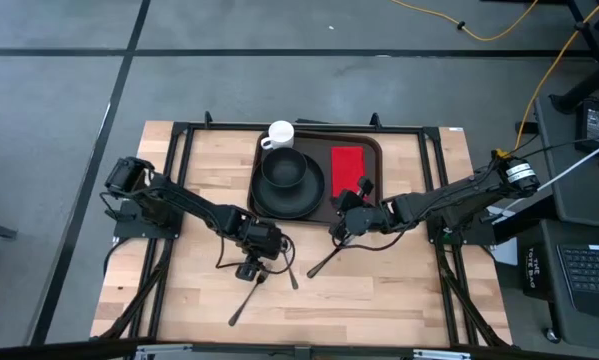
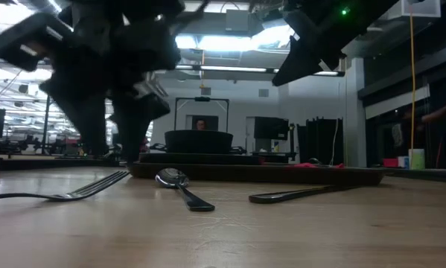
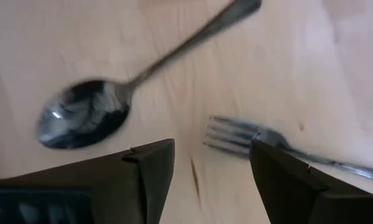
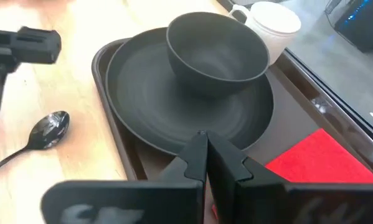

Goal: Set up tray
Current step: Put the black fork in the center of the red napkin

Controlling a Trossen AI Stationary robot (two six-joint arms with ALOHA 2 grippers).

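Observation:
The dark brown tray (image 1: 367, 200) lies at the table's far middle. It carries a black plate (image 4: 149, 93) with a black bowl (image 4: 214, 53) on it, a white mug (image 1: 280, 133) and a red napkin (image 1: 348, 165). A fork (image 3: 236, 135), a spoon (image 3: 83, 115) and a knife (image 2: 297, 194) lie on the wood in front of the tray. My left gripper (image 3: 211, 174) hangs open just over the fork's tines, with the spoon's bowl beside it. My right gripper (image 4: 203, 149) is shut and empty above the tray's near rim.
The table's black frame rails (image 1: 179, 150) run along its left, right and far sides. Bare wood (image 1: 379, 300) stretches along the near edge. In the low view the knife lies to the right of the spoon (image 2: 174, 179) and the fork (image 2: 88, 190).

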